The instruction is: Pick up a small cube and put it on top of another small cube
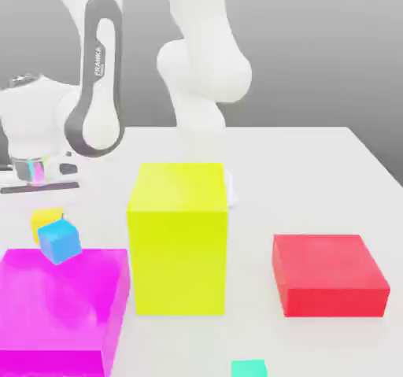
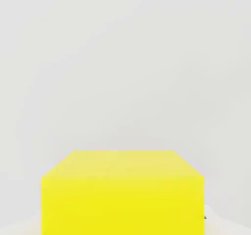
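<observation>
Pale bench (image 1: 307,186); exterior view shows the blue cube (image 1: 60,241), hand view the yellow cube (image 2: 122,199) not gripped in the hand (image 2: 122,224).

Black link of white robot arm (image 1: 99,76), label reading "FRANKA" (image 1: 99,59)

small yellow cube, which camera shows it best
The hand view: what appears to be the small yellow cube looms large there, with two faces in sight. The exterior view shows it much smaller, partly hidden behind the blue cube.
</observation>
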Robot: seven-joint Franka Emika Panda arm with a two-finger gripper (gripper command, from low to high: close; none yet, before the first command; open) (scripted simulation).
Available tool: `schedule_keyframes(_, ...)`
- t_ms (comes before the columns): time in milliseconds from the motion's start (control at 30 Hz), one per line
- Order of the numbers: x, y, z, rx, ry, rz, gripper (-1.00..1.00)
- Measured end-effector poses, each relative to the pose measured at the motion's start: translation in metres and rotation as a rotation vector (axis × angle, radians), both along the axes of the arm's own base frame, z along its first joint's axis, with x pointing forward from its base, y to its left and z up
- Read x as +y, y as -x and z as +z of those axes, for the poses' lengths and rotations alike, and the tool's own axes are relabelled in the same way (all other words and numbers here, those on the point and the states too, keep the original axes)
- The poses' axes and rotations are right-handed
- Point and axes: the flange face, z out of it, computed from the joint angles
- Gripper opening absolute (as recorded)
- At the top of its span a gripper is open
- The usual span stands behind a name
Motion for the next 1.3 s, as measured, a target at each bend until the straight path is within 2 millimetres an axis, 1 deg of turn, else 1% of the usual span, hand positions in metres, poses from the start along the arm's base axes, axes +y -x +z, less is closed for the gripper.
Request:
schedule_keyframes(333, -0.031, -0.076, 0.034, 0.010, 0.005, 0.506, -1.00)
schedule_keyframes(600, -0.044, -0.142, 0.066, 0.013, 0.005, 0.924, -1.00)
schedule_keyframes(833, -0.043, -0.200, 0.096, 0.011, 0.002, 1.293, -1.00)
schedule_keyframes(1100, -0.028, -0.267, 0.133, 0.000, -0.001, 1.722, -1.00)
schedule_keyframes(1133, -0.025, -0.274, 0.135, -0.001, -0.001, 1.770, -1.00)
schedule_keyframes(1167, -0.024, -0.278, 0.126, -0.002, -0.001, 1.795, -1.00)
schedule_keyframes(1233, -0.023, -0.281, 0.094, -0.002, -0.001, 1.812, -1.00)
schedule_keyframes(1267, -0.023, -0.281, 0.083, -0.002, -0.001, 1.815, 1.00)
schedule_keyframes(1300, -0.023, -0.281, 0.083, -0.002, -0.001, 1.815, 1.00)
